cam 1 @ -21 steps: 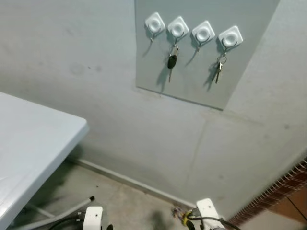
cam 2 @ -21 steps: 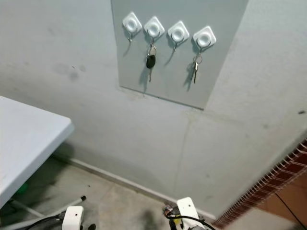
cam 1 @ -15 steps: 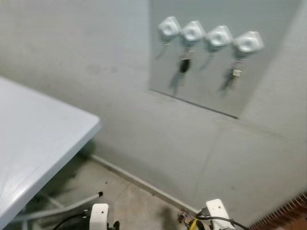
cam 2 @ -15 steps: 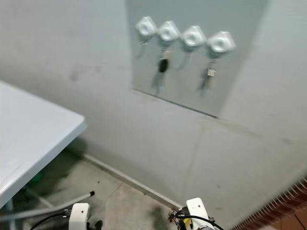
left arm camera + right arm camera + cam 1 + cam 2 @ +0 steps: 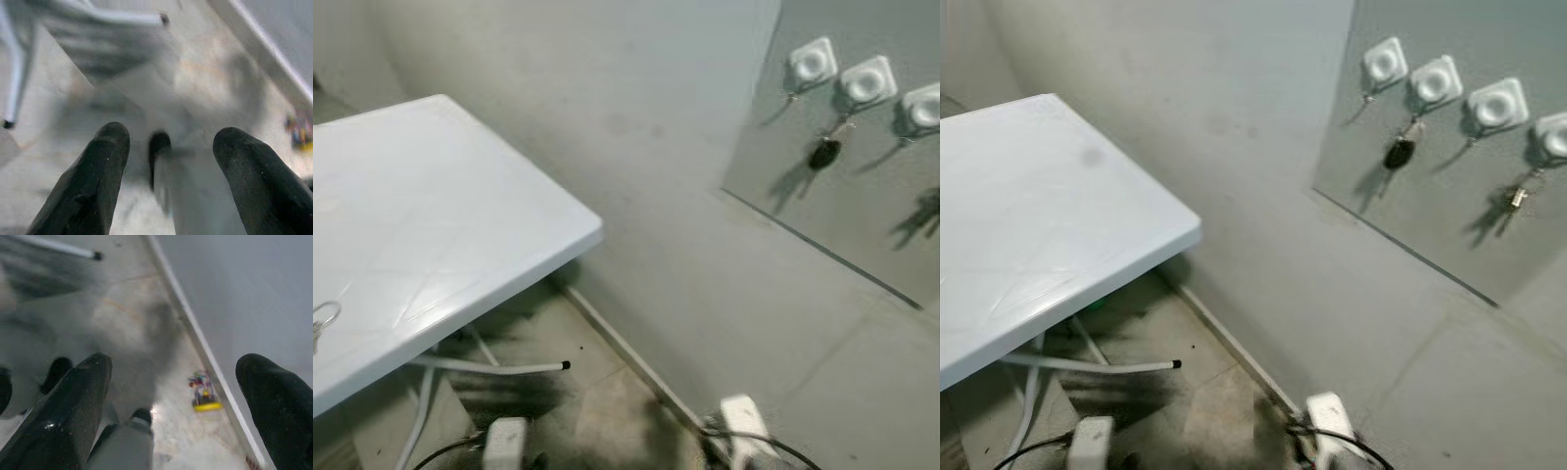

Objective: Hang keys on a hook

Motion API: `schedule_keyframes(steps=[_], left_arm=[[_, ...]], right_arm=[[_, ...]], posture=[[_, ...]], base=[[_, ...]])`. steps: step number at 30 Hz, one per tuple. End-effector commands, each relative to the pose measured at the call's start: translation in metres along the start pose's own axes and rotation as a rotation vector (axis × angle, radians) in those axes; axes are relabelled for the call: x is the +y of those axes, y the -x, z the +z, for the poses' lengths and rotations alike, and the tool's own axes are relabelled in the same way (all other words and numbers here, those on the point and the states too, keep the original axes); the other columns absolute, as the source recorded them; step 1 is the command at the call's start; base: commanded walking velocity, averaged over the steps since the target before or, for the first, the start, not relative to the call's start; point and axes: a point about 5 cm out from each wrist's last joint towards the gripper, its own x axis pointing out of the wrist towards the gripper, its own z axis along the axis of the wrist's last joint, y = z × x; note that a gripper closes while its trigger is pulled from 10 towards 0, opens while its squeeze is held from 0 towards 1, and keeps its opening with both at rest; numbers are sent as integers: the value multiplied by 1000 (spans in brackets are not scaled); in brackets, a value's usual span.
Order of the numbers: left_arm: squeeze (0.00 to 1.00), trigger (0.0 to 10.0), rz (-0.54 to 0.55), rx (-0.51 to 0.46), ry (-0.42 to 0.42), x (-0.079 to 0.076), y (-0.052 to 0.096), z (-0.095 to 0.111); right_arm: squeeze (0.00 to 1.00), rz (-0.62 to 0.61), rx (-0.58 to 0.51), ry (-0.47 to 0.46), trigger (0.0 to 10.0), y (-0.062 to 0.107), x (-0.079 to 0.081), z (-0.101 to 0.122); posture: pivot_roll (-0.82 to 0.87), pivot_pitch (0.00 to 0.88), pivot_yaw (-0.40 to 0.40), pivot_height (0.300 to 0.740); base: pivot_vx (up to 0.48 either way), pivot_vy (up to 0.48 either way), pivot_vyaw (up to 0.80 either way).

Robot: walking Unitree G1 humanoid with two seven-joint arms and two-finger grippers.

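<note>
A metal key ring point(image 5: 322, 317) lies on the white table point(image 5: 440, 225), at the picture's left edge. On the wall to the right, a grey panel point(image 5: 1430, 211) carries a row of white hooks point(image 5: 1435, 82). A black key point(image 5: 1398, 153) hangs from the second hook and silver keys point(image 5: 1518, 195) from the fourth. Both arms hang low over the floor. My left gripper point(image 5: 171, 142) is open with nothing between its fingers. My right gripper point(image 5: 176, 364) is open too and holds nothing.
The table's corner point(image 5: 592, 233) juts toward the wall, and its white leg tube point(image 5: 499, 367) lies along the concrete floor. A baseboard point(image 5: 1234, 343) runs along the foot of the wall. A small colourful object point(image 5: 204, 394) sits on the floor by the baseboard.
The camera has swung left: the hook panel slid to the right edge, the table now takes up the left, and the key ring has come into view. Both arms stay hanging.
</note>
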Motion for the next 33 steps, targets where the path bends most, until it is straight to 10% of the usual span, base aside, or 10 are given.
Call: schedule_keyframes(steps=[1,33], left_arm=[[0,10000,-12,23,4,-7,1,-8],[0,10000,10,23,73,-7,0,-7]], right_arm=[[0,-20,31,0,10000,3,-8,-8],[0,-9,29,8,10000,4,-12,-8]], posture=[[-99,0,-25,740],[-95,0,-41,740]], base=[[0,0,800],[0,0,800]])
